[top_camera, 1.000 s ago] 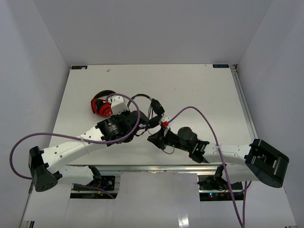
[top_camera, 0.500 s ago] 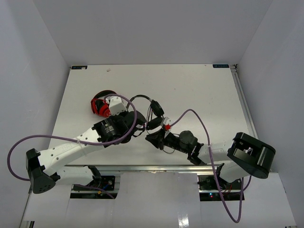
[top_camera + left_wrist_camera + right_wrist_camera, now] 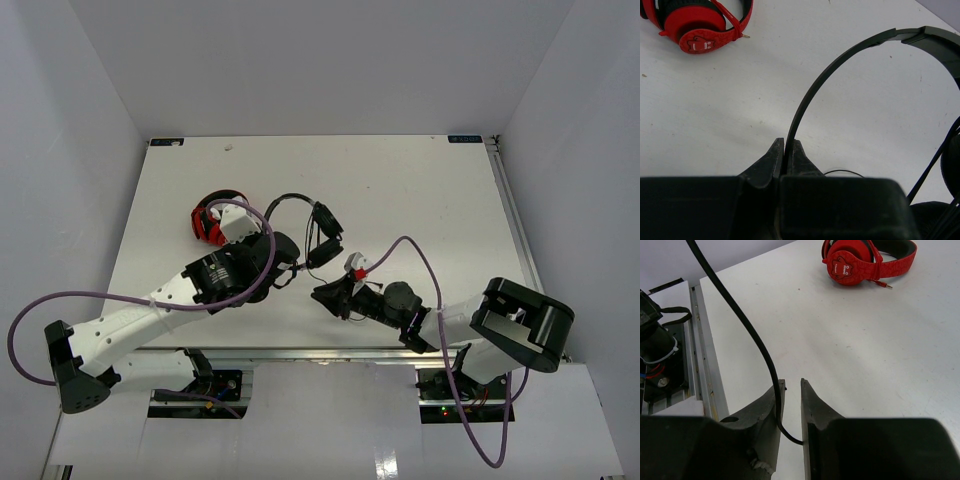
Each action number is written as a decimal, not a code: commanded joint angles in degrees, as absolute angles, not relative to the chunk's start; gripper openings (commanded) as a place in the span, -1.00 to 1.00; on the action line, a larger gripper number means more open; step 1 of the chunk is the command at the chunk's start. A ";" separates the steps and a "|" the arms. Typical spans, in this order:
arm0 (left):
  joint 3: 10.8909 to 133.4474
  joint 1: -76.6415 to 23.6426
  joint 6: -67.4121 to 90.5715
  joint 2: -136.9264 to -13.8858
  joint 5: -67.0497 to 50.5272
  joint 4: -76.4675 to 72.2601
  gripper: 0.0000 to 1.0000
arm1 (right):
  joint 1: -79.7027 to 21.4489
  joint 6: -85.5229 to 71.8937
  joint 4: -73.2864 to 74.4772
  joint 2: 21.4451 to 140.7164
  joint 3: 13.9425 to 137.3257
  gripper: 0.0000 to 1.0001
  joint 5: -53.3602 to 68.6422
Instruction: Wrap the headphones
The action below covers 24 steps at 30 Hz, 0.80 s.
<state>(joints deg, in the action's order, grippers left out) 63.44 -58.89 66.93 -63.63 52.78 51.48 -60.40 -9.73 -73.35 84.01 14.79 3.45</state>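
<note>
The white table (image 3: 420, 190) carried everything. The headphones (image 3: 322, 222) sat near its middle, between my two wrists, and the red headphones (image 3: 695, 25) lay well apart toward the far left. I judged those no part of the job.

From the left wrist I saw the thin black headband (image 3: 840, 65) arching up and away. The left gripper (image 3: 785, 149) was clamped together on its lower end, the band pinched flat between the jaws. That was my anchor, and I judged it should hold firm and steady.

The long dark cable (image 3: 740, 315) ran down between the jaws of the right gripper (image 3: 792, 390). They stood slightly apart, with the cable lying against one finger (image 3: 771, 410) and not squeezed.

I took the step to be leading the cable round the headphones. To do it well, I reckoned on letting it slide through that loose hold under light tension. The turns wanted to be even and close to the band, without tugging hard enough to twist it in the left clamp.
</note>
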 commanded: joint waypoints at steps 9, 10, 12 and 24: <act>63.23 -59.06 67.77 -59.30 49.78 47.90 -1.00 | -56.83 -7.87 -92.16 92.11 15.32 -0.44 6.36; 62.87 -59.06 67.41 -58.98 49.40 47.52 -1.00 | -55.81 -8.00 -93.58 93.34 15.67 -0.44 8.17; 62.09 -59.06 66.96 -58.31 48.89 46.74 -1.00 | -53.65 -9.14 -97.91 95.62 16.35 -0.44 11.90; 58.75 -59.06 62.10 -55.31 45.32 43.60 -1.00 | -44.15 -14.11 -105.08 99.67 18.88 -0.85 20.18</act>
